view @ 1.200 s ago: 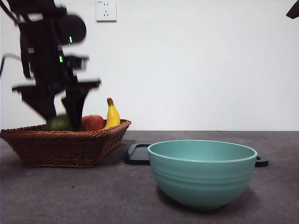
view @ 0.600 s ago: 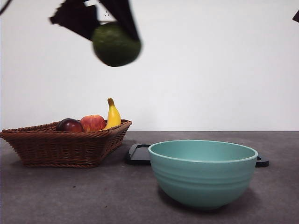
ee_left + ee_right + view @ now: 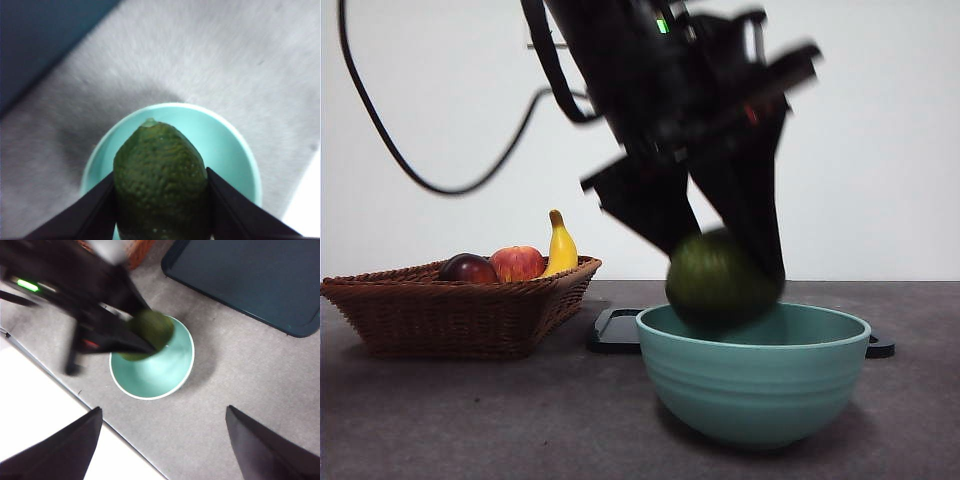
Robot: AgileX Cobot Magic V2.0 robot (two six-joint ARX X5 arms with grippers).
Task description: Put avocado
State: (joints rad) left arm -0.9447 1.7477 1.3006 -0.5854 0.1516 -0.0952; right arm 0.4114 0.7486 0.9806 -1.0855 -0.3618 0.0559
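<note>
My left gripper [image 3: 725, 275] is shut on the dark green avocado [image 3: 718, 279] and holds it just over the rim of the teal bowl [image 3: 753, 375], on its left side. In the left wrist view the avocado [image 3: 160, 180] sits between both jaws with the bowl [image 3: 235, 155] right below it. The right wrist view, from high above, shows the left arm with the avocado [image 3: 150, 330] over the bowl [image 3: 160, 375]. My right gripper [image 3: 162, 450] is open and empty, high above the table.
A wicker basket [image 3: 450, 310] at the left holds a dark red-purple fruit [image 3: 470, 268], a red apple [image 3: 518, 263] and a banana [image 3: 560, 245]. A dark tray [image 3: 616, 330] lies behind the bowl; it also shows in the right wrist view [image 3: 250, 280].
My left gripper has lifted the avocado out of the basket, carried it to the right and lowered it to the bowl's rim. The right arm has moved a little.
</note>
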